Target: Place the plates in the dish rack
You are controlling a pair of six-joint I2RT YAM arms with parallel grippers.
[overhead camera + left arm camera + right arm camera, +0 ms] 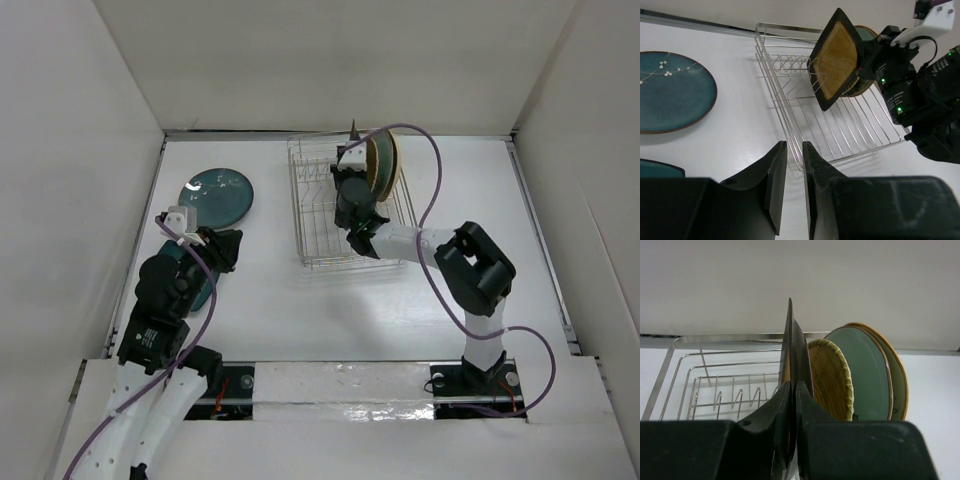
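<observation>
Right claw (793,390) on black, amber-centred plate (836,59)

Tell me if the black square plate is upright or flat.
Upright on edge, leaning slightly: the black square plate is pinched by the right gripper over the dish rack. Whether it rests in the tines, cannot tell.

Top camera is looking down from above the near edge over the whole table (330,320). Left wrist camera is facing far-right; right wrist camera is facing far, very close. All are sharing the dish rack (318,245).
</observation>
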